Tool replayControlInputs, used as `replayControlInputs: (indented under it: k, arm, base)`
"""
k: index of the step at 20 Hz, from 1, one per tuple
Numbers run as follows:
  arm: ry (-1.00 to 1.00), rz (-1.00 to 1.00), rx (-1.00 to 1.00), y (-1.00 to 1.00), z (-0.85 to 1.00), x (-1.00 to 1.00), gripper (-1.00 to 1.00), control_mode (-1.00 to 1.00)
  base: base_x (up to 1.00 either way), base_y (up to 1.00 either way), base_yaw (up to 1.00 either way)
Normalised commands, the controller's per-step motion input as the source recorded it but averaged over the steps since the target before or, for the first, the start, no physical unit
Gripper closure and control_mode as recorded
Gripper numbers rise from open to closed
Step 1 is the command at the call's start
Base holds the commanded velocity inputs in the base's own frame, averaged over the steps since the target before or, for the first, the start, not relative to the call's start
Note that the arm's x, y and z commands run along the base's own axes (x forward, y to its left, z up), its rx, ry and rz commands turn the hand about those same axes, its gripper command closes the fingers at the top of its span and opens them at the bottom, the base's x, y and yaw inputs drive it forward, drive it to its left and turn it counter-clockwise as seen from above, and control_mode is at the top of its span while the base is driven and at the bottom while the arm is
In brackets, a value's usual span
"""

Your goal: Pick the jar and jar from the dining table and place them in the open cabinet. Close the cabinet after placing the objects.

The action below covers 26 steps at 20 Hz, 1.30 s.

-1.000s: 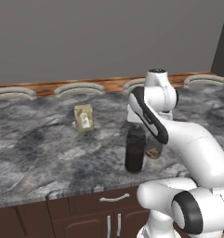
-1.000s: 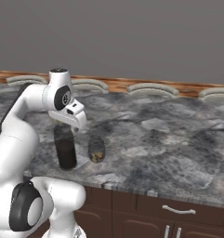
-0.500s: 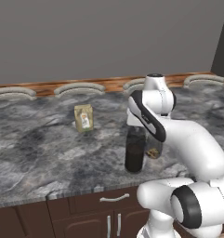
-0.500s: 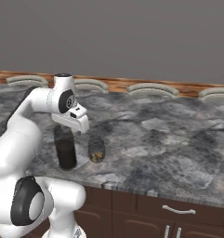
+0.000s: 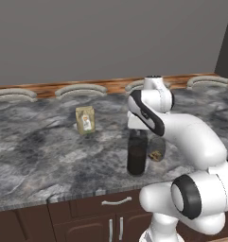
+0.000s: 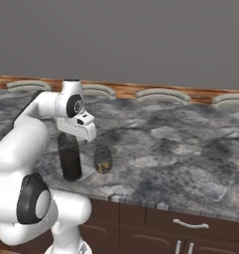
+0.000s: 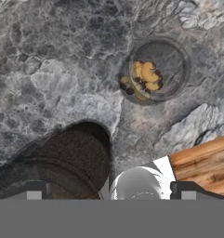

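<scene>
The tall dark jar (image 5: 136, 158) (image 6: 70, 158) stands upright near the front edge of the dining table (image 5: 39, 151) (image 6: 180, 149). The short glass jar with yellowish bits (image 5: 156, 150) (image 6: 103, 158) stands just to its right. My gripper (image 7: 111, 193) hangs open above both jars, pointing straight down and holding nothing. In the hand view the tall jar's round top (image 7: 62, 162) lies at the lower left, under the left fingertip (image 7: 34, 190), and the short jar (image 7: 153, 74) lies further up. In the base views my white hand (image 5: 140, 118) (image 6: 80, 126) covers the tall jar's top.
A small tan carton (image 5: 85, 119) stands further back to the left. Curved grey chair backs (image 5: 81, 90) (image 6: 163, 95) line the table's far edge. Dark drawer fronts with silver handles (image 5: 116, 202) (image 6: 190, 224) run below the near edge. Wooden floor (image 7: 201, 158) shows past the edge.
My hand has shifted a little and come slightly lower over the tall jar. The jaws stay open and both jars and the carton have not moved.
</scene>
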Motion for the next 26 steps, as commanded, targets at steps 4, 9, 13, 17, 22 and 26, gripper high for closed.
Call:
replayControlInputs:
  k: [4,9,13,17,22,26]
  arm:
    - [0.06,0.00,0.00,0.04,-0.16,0.03,-1.00,-1.00]
    - [0.01,0.00,-0.02,0.03,-0.15,0.00,-1.00,-1.00]
    - [0.00,0.00,-0.04,0.00,-0.15,-0.01,-1.00,-1.00]
    - [0.00,0.00,-0.07,0.00,-0.16,-0.08,1.00,-1.00]
    - [0.01,0.00,-0.02,0.00,-0.11,-0.12,1.00,-1.00]
    - [0.00,0.00,0.00,0.00,0.02,-0.19,1.00,-1.00]
  base:
    - [0.00,0.00,0.00]
    - [0.00,0.00,0.00]
    - [0.00,0.00,0.00]
    - [0.00,0.00,0.00]
    - [0.00,0.00,0.00]
    - [0.00,0.00,0.00]
